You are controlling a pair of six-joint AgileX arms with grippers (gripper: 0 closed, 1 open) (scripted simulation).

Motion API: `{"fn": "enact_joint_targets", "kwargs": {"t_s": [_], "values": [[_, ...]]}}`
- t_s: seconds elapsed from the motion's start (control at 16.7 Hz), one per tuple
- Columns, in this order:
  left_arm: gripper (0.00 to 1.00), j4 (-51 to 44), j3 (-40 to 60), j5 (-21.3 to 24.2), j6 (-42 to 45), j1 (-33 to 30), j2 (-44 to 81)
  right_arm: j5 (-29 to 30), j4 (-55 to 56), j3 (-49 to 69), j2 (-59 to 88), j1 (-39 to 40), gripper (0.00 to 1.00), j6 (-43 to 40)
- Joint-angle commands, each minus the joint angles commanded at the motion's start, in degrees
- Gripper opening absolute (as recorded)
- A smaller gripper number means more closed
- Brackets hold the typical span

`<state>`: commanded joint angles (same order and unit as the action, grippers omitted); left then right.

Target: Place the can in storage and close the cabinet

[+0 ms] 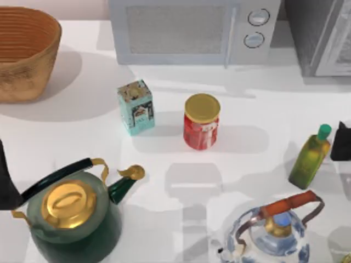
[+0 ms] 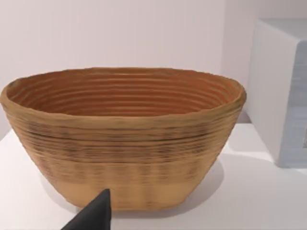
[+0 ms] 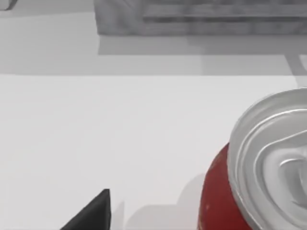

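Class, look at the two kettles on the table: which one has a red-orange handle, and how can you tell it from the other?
The blue-and-white kettle at the top view's lower right; its arched handle is red-orange. The dark green kettle at lower left has a black handle and gold lid.

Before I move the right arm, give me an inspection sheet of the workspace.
Surface: white table.
Job's things: red can upright, close to the right gripper; cabinet at the far right corner, door state unclear.
Clutter: basket, microwave, teal tin, yellow-lidded jar, oil bottle, green kettle, blue-and-white kettle.
Grippers: right at the table's right edge beside the oil bottle; left gripper at the left edge, facing the basket.
Cables: nothing seen.
Surroundings: pale wall.
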<state>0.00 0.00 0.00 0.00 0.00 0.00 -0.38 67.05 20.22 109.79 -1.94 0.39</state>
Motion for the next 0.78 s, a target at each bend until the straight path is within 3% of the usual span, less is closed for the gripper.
{"fn": "enact_joint_targets", "kwargs": {"t_s": [0.48, 0.78], "values": [[1.0, 0.0, 0.0, 0.0, 0.0, 0.0, 0.0, 0.0, 1.3, 2.1, 3.4, 0.0, 1.0, 0.1], [1.0, 0.0, 0.0, 0.0, 0.0, 0.0, 0.0, 0.0, 1.3, 2.1, 3.4, 0.0, 0.62, 0.1]]}}
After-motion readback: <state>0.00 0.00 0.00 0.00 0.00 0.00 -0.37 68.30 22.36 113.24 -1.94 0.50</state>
